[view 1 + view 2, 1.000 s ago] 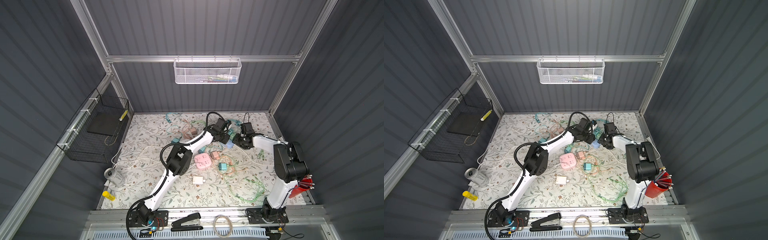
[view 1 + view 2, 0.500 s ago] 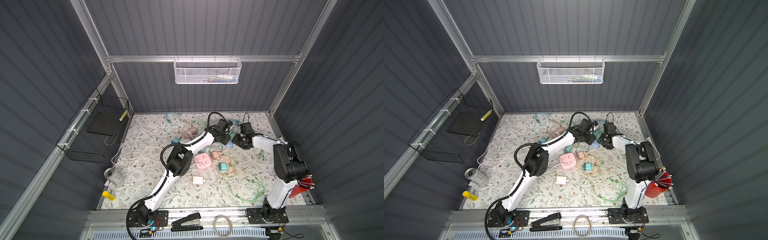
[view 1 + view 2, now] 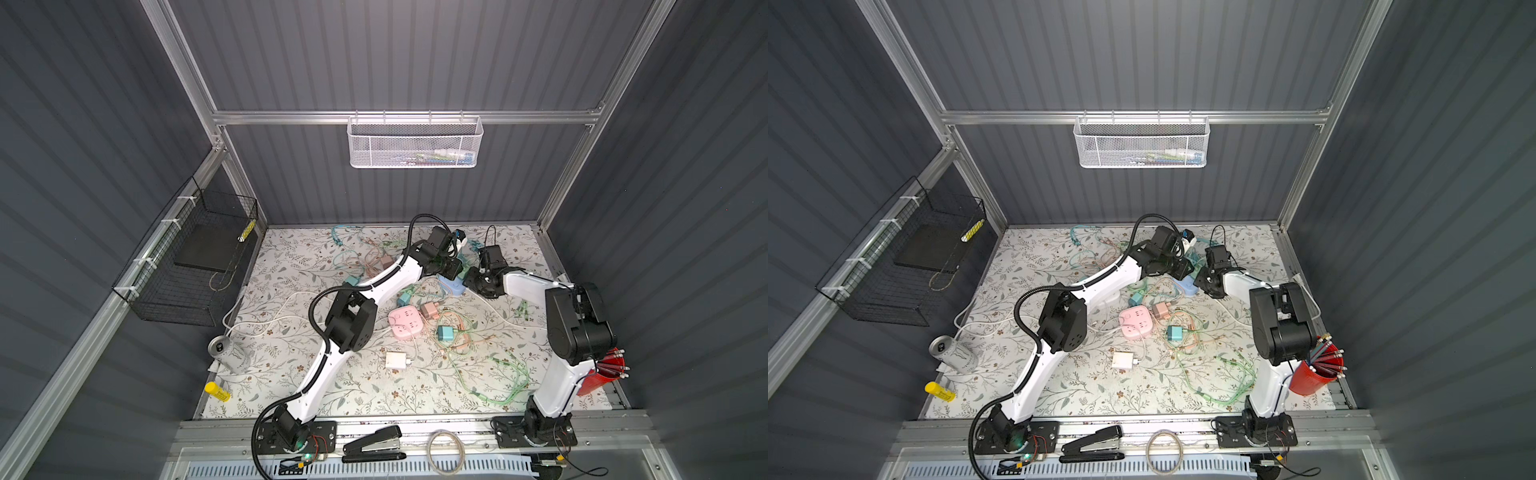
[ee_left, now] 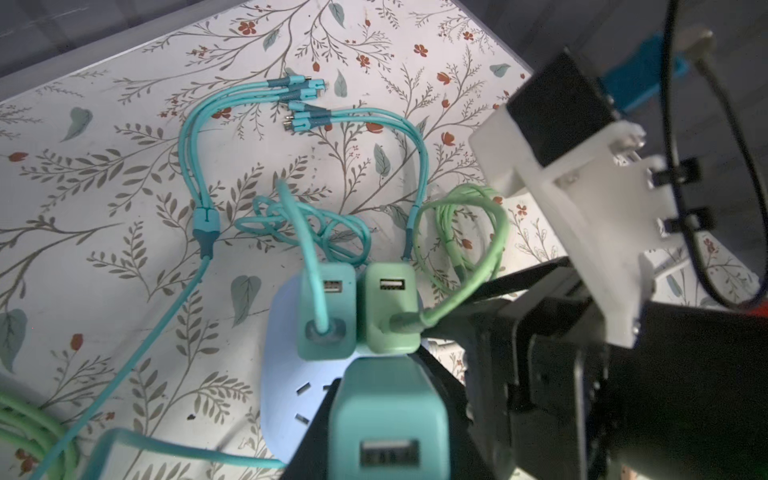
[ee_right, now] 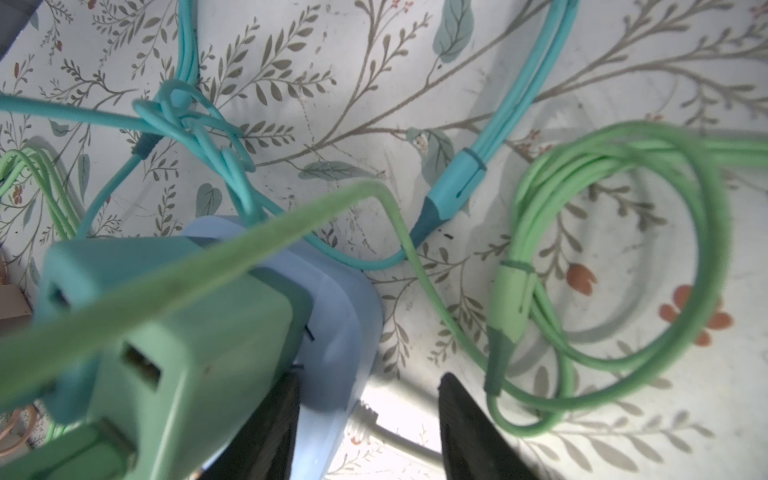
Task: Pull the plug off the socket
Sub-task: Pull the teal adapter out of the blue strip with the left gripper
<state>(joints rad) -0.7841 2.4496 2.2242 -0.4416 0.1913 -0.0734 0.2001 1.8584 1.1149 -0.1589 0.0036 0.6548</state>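
Left pincer [image 4: 388, 442] is clamped tight on a teal plug [image 4: 386, 395], with a black finger [image 4: 318, 424] on each flank, so that's clearly the one being pulled. Right behind it is the pale blue socket block [image 4: 282, 328]. I can see bare slots on its face next to the plug, so my read is that it's either just out or on its last bit of prong, but the prongs themselves are hidden. Two more chargers, a teal one [image 4: 328, 316] and a green one [image 4: 390, 311], sit plugged in just beside it. Right pincer [image 5: 365, 399] is spread part way, straddling the block's corner where the white cord [image 5: 399, 436] leaves, and I can't tell if it's really pressing. In both top views all this sits in the upper middle of the floral bench [image 3: 291, 374], slightly right of centre. Next move, I'd guess: pull straight off the face with the block braced, and make sure the teal cable [image 4: 174, 451] trailing from the plug doesn't drag the neighbours.
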